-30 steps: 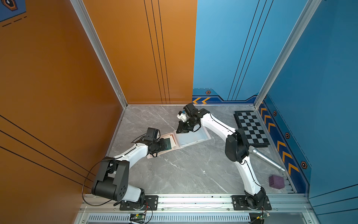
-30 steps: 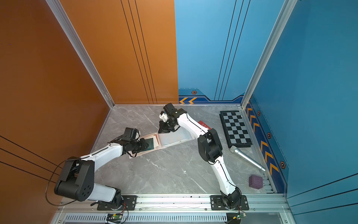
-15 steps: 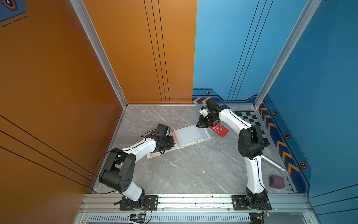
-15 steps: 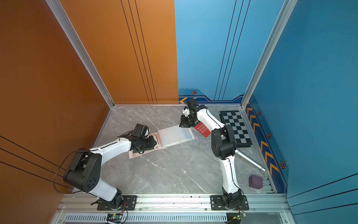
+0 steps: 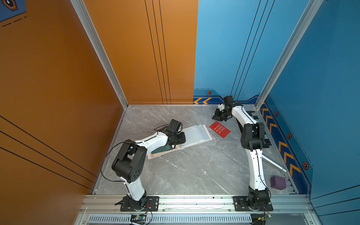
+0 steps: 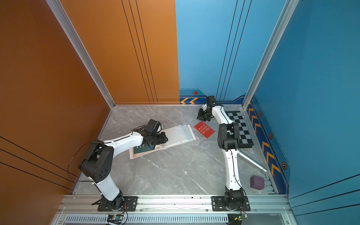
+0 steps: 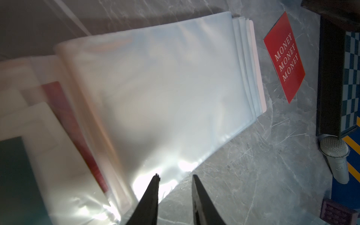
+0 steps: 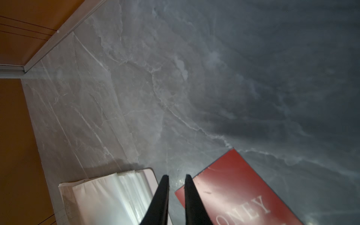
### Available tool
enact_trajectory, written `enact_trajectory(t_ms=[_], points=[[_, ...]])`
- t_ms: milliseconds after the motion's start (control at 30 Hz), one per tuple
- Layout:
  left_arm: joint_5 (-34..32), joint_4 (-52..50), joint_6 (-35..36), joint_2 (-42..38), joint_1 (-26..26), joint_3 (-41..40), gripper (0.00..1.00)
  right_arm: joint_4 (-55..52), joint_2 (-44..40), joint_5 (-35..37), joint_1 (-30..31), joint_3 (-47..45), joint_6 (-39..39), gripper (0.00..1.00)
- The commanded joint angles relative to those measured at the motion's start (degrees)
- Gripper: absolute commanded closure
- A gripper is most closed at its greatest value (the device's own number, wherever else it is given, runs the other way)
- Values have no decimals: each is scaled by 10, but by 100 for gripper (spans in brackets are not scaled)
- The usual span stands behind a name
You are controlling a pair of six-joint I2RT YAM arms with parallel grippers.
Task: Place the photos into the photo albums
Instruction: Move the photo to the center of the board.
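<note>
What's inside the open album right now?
In the album, the page under the left arm shows a green card, a red card and a blurry pale card. The other sleeves look empty. The arm hides part of that page.

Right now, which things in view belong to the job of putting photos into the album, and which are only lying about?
For the job: photo album, red MONEY card, dark green card on the album.
Lying about: checkerboard, microphone, purple block.
</note>
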Motion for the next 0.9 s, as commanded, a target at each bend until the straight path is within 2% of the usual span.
enact_trajectory(t_ms=[0, 133, 300, 433, 700, 867], points=[[6, -19, 3, 12, -13, 18, 70, -8, 35, -7, -2, 49, 21, 81], [6, -19, 2, 17, -22, 18, 69, -10, 66, -22, 0, 76, 23, 82], [3, -20, 1, 12, -28, 12, 69, -9, 27, 13, -13, -3, 9, 82], [5, -19, 3, 20, -30, 16, 69, 0, -42, 44, -18, -112, -11, 82], [25, -20, 15, 62, -39, 66, 69, 114, -247, 26, -19, -459, 3, 83], [45, -25, 19, 96, -44, 109, 69, 152, -358, 18, -20, -582, 21, 82]])
